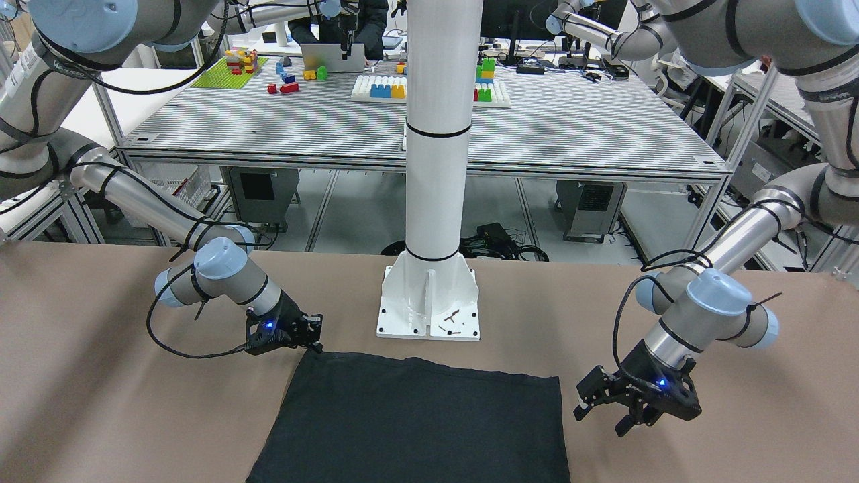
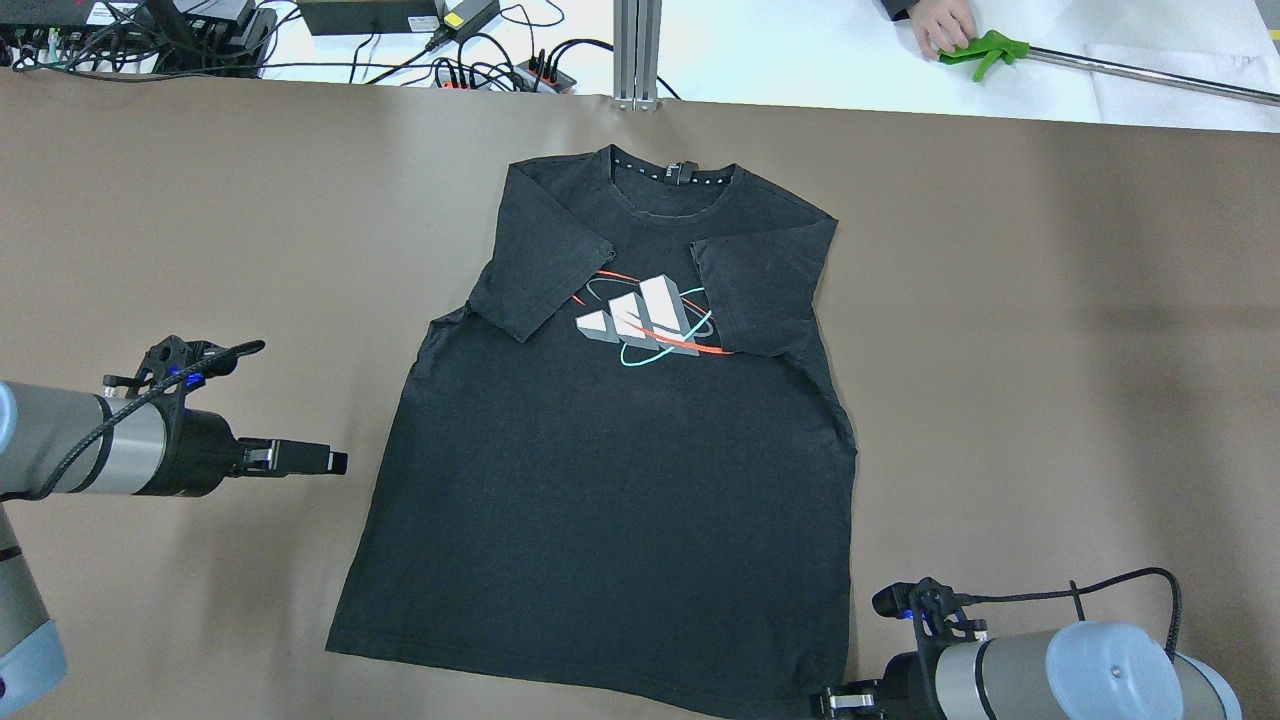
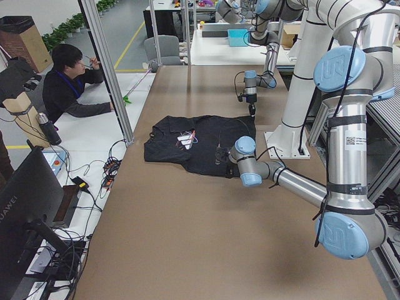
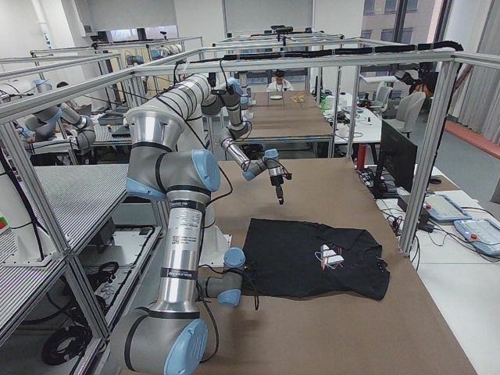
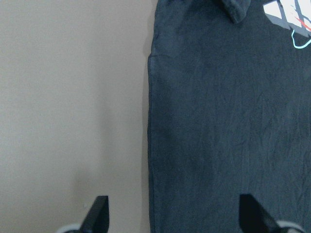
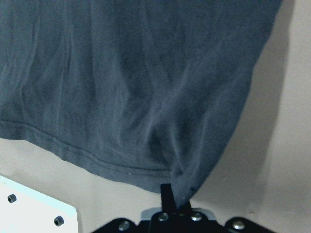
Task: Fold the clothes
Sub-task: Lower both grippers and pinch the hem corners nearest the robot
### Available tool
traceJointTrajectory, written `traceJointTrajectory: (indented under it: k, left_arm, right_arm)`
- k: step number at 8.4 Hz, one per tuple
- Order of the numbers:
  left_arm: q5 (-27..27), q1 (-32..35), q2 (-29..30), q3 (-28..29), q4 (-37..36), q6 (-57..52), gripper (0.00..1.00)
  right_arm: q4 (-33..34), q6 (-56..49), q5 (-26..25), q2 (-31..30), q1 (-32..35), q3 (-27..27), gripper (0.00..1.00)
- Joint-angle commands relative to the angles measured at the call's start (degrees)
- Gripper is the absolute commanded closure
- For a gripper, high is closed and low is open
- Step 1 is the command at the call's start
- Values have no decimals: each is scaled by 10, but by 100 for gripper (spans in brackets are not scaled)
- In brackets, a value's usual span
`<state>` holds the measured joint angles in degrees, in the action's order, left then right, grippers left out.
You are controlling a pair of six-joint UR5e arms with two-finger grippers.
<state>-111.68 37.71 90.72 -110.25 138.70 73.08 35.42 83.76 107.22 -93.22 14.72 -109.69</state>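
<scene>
The clothes are one black T-shirt with a white, red and teal chest print. It lies flat on the brown table with both sleeves folded inward and the collar at the far side. My right gripper is shut on the shirt's near hem corner; in the right wrist view the fabric is pinched between its fingers. My left gripper hovers open beside the shirt's left side edge. Its fingertips straddle that edge with nothing between them.
The robot's white pedestal base stands just behind the near hem. At the far table edge a person's hand holds a green-handled tool, and cables lie there. Bare brown table flanks the shirt on both sides.
</scene>
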Motion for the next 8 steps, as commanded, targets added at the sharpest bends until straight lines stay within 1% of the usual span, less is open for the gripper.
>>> traceJointTrajectory:
  k: [1, 2, 3, 6, 8]
  left_arm:
    - [8, -39, -47, -30, 19, 37, 6]
    - [54, -78, -51, -28, 41, 63, 6]
    - [91, -117, -51, -25, 48, 81, 6]
    - [179, -190, -53, -24, 59, 119, 6]
    - [187, -205, -60, -23, 58, 120, 6]
  right_arm:
    - [0, -1, 6, 1, 14, -11, 100]
    - [0, -1, 8, 4, 21, -11, 100]
    - [0, -2, 8, 4, 23, -11, 100]
    - [-1, -3, 9, 4, 29, -11, 100]
    - [-1, -2, 9, 7, 29, -11, 100]
